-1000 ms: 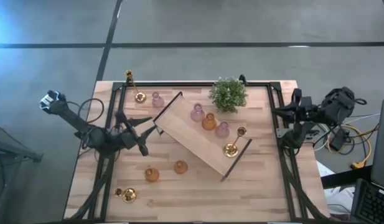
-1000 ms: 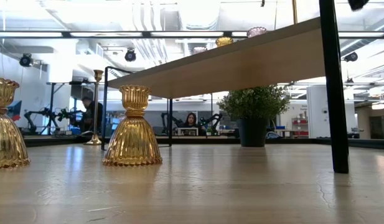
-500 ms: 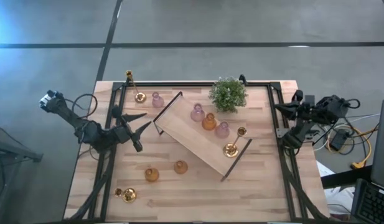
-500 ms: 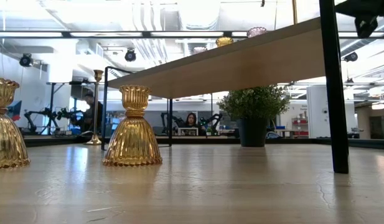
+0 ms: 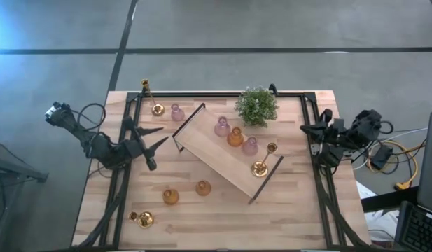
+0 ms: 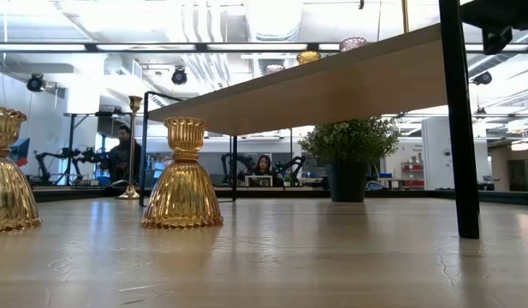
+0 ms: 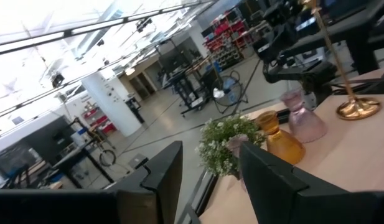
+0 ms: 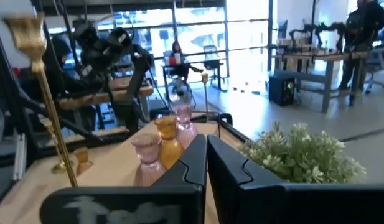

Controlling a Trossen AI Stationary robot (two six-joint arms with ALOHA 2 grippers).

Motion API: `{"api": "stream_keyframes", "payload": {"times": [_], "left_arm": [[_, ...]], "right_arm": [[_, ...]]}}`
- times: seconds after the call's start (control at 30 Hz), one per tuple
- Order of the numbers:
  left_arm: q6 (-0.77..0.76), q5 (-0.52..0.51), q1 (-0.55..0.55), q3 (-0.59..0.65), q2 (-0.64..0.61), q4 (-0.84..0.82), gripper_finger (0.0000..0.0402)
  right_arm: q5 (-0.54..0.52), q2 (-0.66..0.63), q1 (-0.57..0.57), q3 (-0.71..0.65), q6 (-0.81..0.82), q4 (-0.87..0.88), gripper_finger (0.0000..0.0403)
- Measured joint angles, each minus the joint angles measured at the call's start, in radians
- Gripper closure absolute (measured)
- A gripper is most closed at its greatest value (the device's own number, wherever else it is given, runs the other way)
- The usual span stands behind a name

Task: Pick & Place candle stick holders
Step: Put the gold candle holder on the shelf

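Plainly, neither gripper has anything in it. The left gripper [image 5: 149,137] hangs over the table's left edge with its fingers [image 7: 162,177] spread partway and only air between them; the right gripper [image 5: 310,129] sits at the right edge, fingers [image 8: 192,163] pressed together on nothing.

Between them, the candle stick holders are scattered. On the wooden tray [image 5: 212,159], which lies slantwise mid-table, stand two pink glass holders [image 5: 222,127], an amber glass holder [image 5: 234,136] between them, and one gold brass holder [image 5: 259,168] near the tray's right end. Off the tray, two more amber bells [image 5: 171,197] stand on the bare table nearer the front, a gold holder [image 5: 142,218] sits in the front left corner, and a tall-stemmed brass holder [image 5: 149,97] stands at the back left with a pink one [image 5: 176,112] just beside it. The potted plant [image 5: 256,105] is behind the tray.

Judging by their look, the glass bells are light, rigid, smooth and breakable: a hard squeeze or a drop could chip them, and the ribbed skirt [image 6: 181,198] flares too wide to grasp well. The narrow neck under the cup seems the best place to hold. The brass ones are probably heavier and slick; the tall one looks top-heavy, so grip low on its stem.
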State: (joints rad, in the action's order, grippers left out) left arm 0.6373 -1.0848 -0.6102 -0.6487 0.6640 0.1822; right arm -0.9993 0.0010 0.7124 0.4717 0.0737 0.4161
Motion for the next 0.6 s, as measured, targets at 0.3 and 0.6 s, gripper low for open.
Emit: {"api": "stream_keyframes", "payload": {"times": [0.3,0.6], "left_arm": [[0.000,0.019,0.000,0.000,0.000,0.000,0.0239],[0.004,0.018,0.000,0.000,0.001,-0.002,0.0239]], "right_arm": [[-0.125,0.001,0.000,-0.133,-0.099,-0.214,0.0394],[-0.209,0.006,0.001,-0.253,-0.093,-0.304,0.0394]]}}
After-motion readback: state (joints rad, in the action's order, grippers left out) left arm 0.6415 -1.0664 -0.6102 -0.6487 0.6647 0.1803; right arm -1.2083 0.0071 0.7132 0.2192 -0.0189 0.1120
